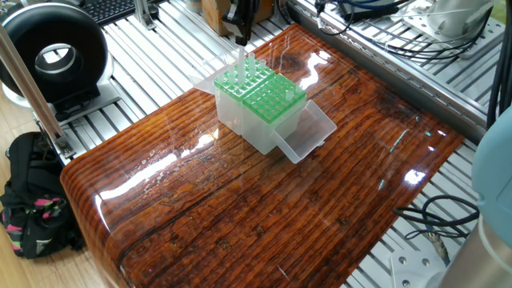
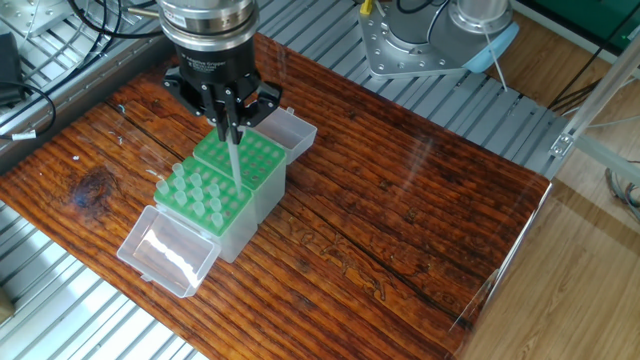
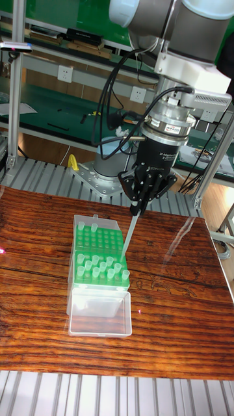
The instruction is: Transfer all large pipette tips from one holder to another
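End effector (image 2: 229,128) pinches one of the large pipette tips (image 2: 234,157), hanging point-down over the green holders (image 2: 240,165) on my worktop (image 2: 400,230). One rack still bristles with a dozen or so tips (image 2: 197,196) — its neighbour holds just a couple, so most slots are empty.

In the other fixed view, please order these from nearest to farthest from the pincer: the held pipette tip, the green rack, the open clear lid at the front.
1. Held pipette tip, hanging from the pincer.
2. Green rack, directly below.
3. Open clear lid, at the front-left, farthest.

A glossy wooden table (image 2: 400,210) carries two adjoining green-topped tip holders (image 2: 225,185).
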Motion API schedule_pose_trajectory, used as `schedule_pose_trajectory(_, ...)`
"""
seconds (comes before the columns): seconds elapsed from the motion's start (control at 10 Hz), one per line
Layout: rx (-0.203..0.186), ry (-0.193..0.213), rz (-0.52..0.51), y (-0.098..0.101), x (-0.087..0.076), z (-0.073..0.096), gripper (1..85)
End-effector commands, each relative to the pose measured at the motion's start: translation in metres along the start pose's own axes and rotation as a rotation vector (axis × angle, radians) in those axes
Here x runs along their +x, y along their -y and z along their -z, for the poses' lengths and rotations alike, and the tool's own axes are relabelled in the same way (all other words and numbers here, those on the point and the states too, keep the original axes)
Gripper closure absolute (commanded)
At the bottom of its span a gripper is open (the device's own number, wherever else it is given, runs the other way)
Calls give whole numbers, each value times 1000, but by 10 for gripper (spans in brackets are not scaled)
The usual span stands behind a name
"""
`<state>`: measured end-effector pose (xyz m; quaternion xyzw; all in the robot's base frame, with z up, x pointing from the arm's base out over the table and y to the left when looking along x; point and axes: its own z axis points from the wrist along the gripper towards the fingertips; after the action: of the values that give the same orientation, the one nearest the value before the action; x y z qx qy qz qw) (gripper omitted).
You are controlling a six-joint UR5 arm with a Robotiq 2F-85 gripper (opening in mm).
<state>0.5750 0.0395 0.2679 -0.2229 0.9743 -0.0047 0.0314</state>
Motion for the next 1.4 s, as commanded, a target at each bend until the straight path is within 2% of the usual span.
schedule_pose_trajectory(0.0, -5, 9, -1, 3, -3, -3, 733)
schedule_pose_trajectory(0.3, -12, 6, -3, 1, -2, -3, 723)
schedule_pose_trajectory(0.8, -35, -27, 6, -4, 6, -3, 643)
schedule_pose_trajectory(1.1, -38, -29, 12, -4, 6, -4, 570)
schedule_pose_trajectory(1.3, -38, -29, 12, -3, 6, -5, 560)
